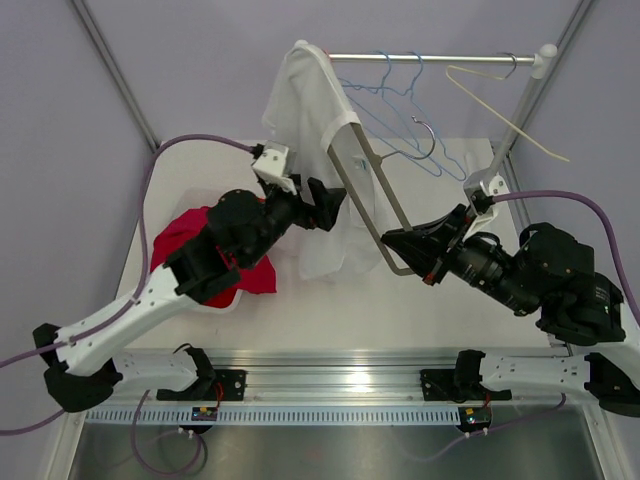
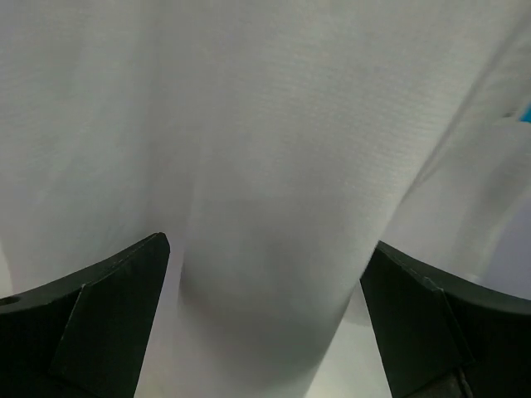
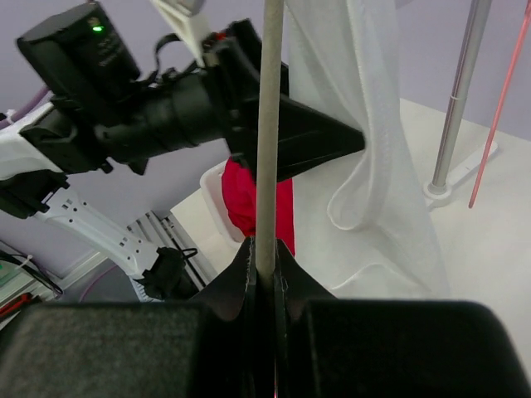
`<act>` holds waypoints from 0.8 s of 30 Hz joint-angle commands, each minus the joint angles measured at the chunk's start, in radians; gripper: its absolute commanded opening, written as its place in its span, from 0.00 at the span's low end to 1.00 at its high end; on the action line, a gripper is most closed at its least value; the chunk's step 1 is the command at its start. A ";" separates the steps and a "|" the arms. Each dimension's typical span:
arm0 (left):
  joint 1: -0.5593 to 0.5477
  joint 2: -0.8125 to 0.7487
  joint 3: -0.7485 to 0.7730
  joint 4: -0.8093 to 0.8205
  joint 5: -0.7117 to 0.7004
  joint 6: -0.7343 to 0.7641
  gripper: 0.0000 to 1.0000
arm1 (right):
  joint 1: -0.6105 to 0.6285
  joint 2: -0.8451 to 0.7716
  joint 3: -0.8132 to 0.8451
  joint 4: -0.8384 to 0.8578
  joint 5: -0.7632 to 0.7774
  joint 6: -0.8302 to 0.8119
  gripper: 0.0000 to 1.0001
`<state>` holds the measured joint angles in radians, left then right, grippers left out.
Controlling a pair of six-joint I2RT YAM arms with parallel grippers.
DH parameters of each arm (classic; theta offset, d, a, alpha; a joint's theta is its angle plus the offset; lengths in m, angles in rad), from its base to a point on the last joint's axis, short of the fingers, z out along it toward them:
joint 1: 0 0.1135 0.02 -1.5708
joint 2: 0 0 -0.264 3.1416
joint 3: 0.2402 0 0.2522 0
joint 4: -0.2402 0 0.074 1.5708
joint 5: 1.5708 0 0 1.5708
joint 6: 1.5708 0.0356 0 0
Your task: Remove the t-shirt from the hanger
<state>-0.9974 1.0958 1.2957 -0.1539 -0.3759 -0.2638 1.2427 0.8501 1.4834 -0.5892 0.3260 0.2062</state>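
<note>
a heap of red cloth (image 1: 215, 245) lies in a white bin (image 3: 212, 191) at the left of the white table (image 1: 330, 310). at the back, a metal rail (image 1: 440, 57) carries several bare blue wire hangers (image 1: 400, 100) and, to their right, one pale hanger (image 1: 520, 123), all against a lilac backdrop (image 1: 200, 60)
</note>
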 commanded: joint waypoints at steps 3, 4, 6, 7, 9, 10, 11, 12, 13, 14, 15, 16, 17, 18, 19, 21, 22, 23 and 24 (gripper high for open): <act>0.046 0.078 0.123 0.046 -0.077 0.166 0.23 | 0.006 -0.052 0.018 0.049 -0.038 0.021 0.00; 0.063 0.075 0.140 0.050 -0.071 0.158 0.00 | 0.006 -0.063 0.009 0.026 -0.039 0.028 0.00; 0.117 0.053 0.160 0.050 -0.081 0.150 0.00 | 0.006 -0.091 -0.001 -0.004 -0.044 0.041 0.00; 0.137 0.044 0.183 0.050 -0.078 0.149 0.00 | 0.006 -0.104 -0.008 -0.026 -0.054 0.062 0.00; 0.189 0.030 0.218 0.044 -0.073 0.164 0.00 | 0.006 -0.150 -0.032 -0.087 -0.097 0.091 0.00; 0.203 0.023 0.265 0.030 -0.074 0.173 0.00 | 0.008 -0.170 -0.043 -0.109 -0.110 0.132 0.00; 0.216 0.027 0.295 0.019 -0.070 0.188 0.00 | 0.006 -0.207 -0.066 -0.144 -0.125 0.153 0.00; 0.242 0.032 0.327 0.007 -0.067 0.198 0.00 | 0.006 -0.223 -0.080 -0.158 -0.161 0.173 0.00; 0.252 0.050 0.356 -0.002 -0.067 0.210 0.00 | 0.006 -0.238 -0.095 -0.170 -0.185 0.205 0.00; 0.273 0.061 0.411 -0.015 -0.078 0.239 0.00 | 0.006 -0.253 -0.115 -0.208 -0.232 0.214 0.00; 0.289 0.071 0.440 -0.022 -0.086 0.248 0.00 | 0.006 -0.255 -0.120 -0.233 -0.251 0.222 0.00; 0.305 0.094 0.473 -0.050 -0.080 0.247 0.00 | 0.006 -0.256 -0.124 -0.257 -0.269 0.235 0.00; 0.350 0.104 0.540 -0.064 -0.066 0.229 0.00 | 0.006 -0.264 -0.135 -0.289 -0.292 0.240 0.00; 0.373 0.108 0.571 -0.081 -0.052 0.210 0.00 | 0.008 -0.273 -0.141 -0.293 -0.294 0.246 0.00; 0.393 0.114 0.597 -0.107 -0.032 0.192 0.00 | 0.006 -0.287 -0.149 -0.288 -0.291 0.246 0.00; 0.419 0.105 0.652 -0.116 0.000 0.176 0.00 | 0.008 -0.328 -0.158 -0.268 -0.278 0.243 0.00; 0.424 0.101 0.665 -0.127 -0.003 0.178 0.00 | 0.006 -0.341 -0.156 -0.261 -0.277 0.233 0.00; 0.431 0.092 0.674 -0.133 -0.008 0.181 0.00 | 0.006 -0.348 -0.155 -0.245 -0.277 0.226 0.00; 0.456 0.088 0.685 -0.145 -0.008 0.176 0.00 | 0.008 -0.356 -0.152 -0.244 -0.265 0.217 0.00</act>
<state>-0.5755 1.2007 1.9228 -0.2844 -0.3973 -0.0799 1.2438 0.5331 1.3174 -0.8700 0.0845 0.4282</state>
